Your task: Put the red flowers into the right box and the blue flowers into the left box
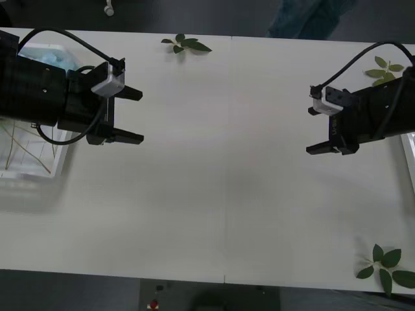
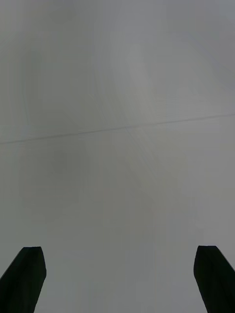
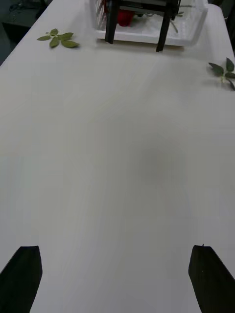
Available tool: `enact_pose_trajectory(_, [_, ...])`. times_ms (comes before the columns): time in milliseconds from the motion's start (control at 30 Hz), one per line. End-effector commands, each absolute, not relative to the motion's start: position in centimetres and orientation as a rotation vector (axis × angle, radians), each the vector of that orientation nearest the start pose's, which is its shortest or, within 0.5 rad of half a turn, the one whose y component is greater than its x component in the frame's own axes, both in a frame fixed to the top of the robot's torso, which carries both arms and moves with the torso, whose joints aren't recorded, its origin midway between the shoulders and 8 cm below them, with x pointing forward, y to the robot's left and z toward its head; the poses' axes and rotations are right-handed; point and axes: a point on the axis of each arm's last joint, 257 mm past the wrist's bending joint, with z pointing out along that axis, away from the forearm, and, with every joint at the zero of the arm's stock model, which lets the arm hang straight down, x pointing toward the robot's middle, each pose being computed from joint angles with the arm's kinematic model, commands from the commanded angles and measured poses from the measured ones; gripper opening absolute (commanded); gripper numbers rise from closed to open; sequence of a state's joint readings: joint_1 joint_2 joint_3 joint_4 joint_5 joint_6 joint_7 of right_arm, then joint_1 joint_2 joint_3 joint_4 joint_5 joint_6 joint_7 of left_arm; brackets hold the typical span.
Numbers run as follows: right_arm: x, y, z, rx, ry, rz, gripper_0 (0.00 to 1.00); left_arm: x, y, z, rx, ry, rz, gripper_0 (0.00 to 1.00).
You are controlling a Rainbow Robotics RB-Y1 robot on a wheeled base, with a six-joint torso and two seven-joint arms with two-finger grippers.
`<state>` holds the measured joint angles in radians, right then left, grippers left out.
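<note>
Front view: both hands point(image 1: 126, 115) point(image 1: 322, 129) apart-fingered above table point(image 1: 227, 194), seemingly empty.

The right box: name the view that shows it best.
The left wrist view: the right box sits across the table, a red flower inside, behind the right gripper. The front view catches a rim strip beside the right arm. The right wrist view faces bare table.

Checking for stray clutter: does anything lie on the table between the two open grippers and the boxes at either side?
Nothing visible does. The left gripper hangs beside the translucent ribbed left box; the right gripper near the right box's white rim. Loose green leaf sprigs lie at the table's edges.
</note>
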<state>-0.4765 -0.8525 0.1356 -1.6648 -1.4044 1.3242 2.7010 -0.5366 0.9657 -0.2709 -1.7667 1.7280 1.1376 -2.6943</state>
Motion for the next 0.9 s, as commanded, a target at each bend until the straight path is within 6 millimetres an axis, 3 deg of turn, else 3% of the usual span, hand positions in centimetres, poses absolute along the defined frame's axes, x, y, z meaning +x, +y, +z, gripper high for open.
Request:
enact_pose_trajectory(33, [48.33,-20.06,-14.87,-1.633,1.691,0.189,0.88,45.66,13.92,-9.79,1.6,1.489,-0.343,0.87])
enact_pose_trajectory(400, [48.33,-20.06,-14.87,-1.633,1.691,0.189,0.89,46.42,14.3,-9.76,1.598,1.485,-0.29,0.87])
enact_pose_trajectory(900, [48.33,-20.06,-14.87,-1.633,1.691,0.189,0.89,46.12,14.49,-10.39,1.531,1.531,-0.399,0.87])
